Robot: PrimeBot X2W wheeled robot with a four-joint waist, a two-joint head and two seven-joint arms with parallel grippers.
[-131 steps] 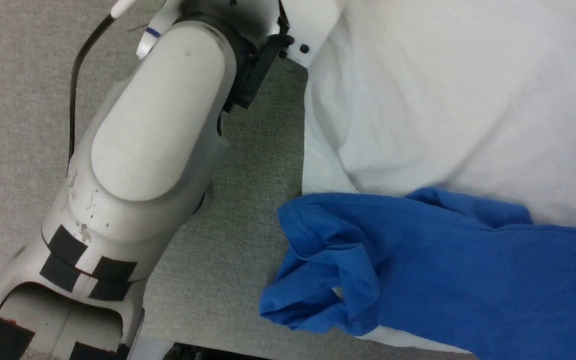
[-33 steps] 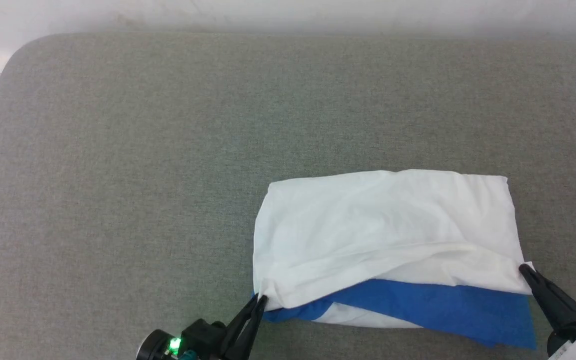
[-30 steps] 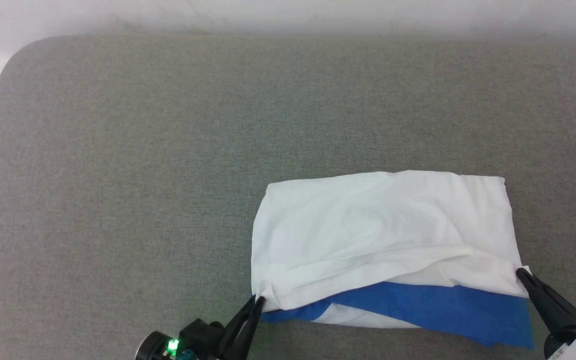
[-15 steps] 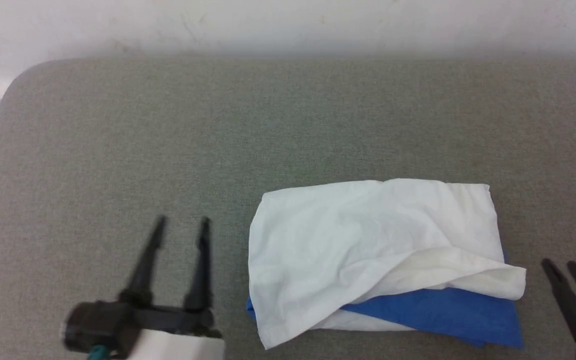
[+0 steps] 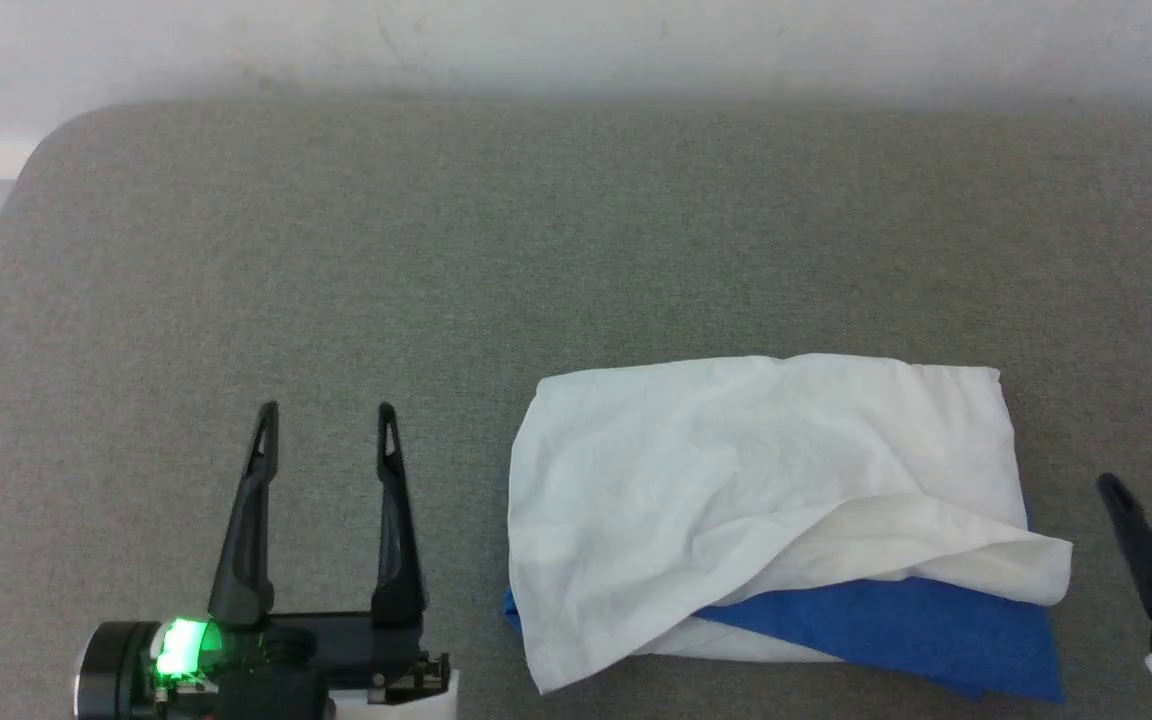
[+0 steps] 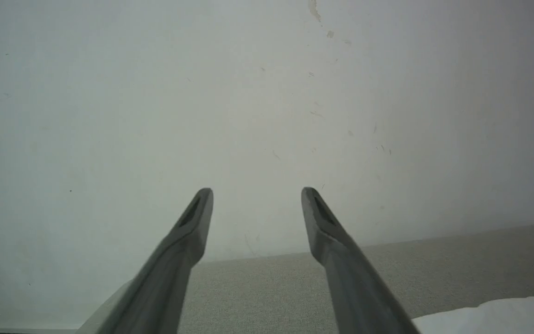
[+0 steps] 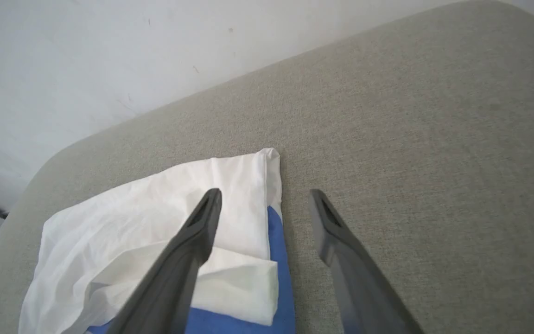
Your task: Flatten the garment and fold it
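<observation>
At 5 o'clock in the head view, on grey fabric surface (image 5: 436, 250): garment (image 5: 736, 470), folded to a rough rectangle and lying clear of both hands. White layer uppermost, creased, with a loose flap turned over toward the 4 o'clock corner. Blue layer exposed along the 6 o'clock edge, projecting past the white at the 5 o'clock corner; small blue tip also visible at the 7 o'clock corner.

Left hand (image 5: 326, 412): positioned at 8 o'clock of garment, near but not touching. Released: fingers spread wide, pointing to 12 o'clock, nothing between them. Green indicator (image 5: 181, 645) lit at base. Seen from left wrist view, aimed at pale wall (image 6: 267, 93), with white cloth at the 5 o'clock corner of that view.

Right hand (image 5: 1138, 488): positioned at 3 o'clock of garment, just beside it and apart. Released: fingers parted, nothing gripped. Seen from right wrist view, one finger crossing in front of white layer, the other in front of bare surface.
</observation>
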